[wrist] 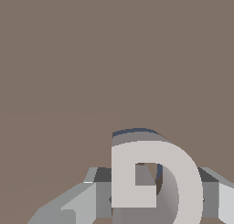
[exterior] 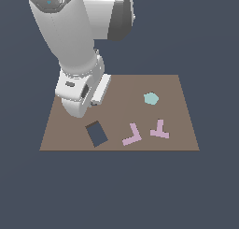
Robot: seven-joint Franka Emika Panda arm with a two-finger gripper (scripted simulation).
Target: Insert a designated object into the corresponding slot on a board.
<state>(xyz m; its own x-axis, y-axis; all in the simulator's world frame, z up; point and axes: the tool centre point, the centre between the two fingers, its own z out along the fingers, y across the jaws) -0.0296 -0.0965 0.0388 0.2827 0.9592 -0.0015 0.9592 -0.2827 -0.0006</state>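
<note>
Gripper [wrist: 151, 205] grasping G block [wrist: 155, 182] between fingers, hovering low over board [exterior: 172, 83], near its corner at exterior view's far left. G slot partly peeking behind block. Judging insertion underway: keeping block level, matching outline, lowering slowly, releasing only once seated.

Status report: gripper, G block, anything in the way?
Gripper low over board, fingers flanking G block; grip unconfirmed. Slot partly visible. Nothing blocking.

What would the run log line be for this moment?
claw: shut on G block | over: board | slot: partly visible | rectangular hole: open
</note>
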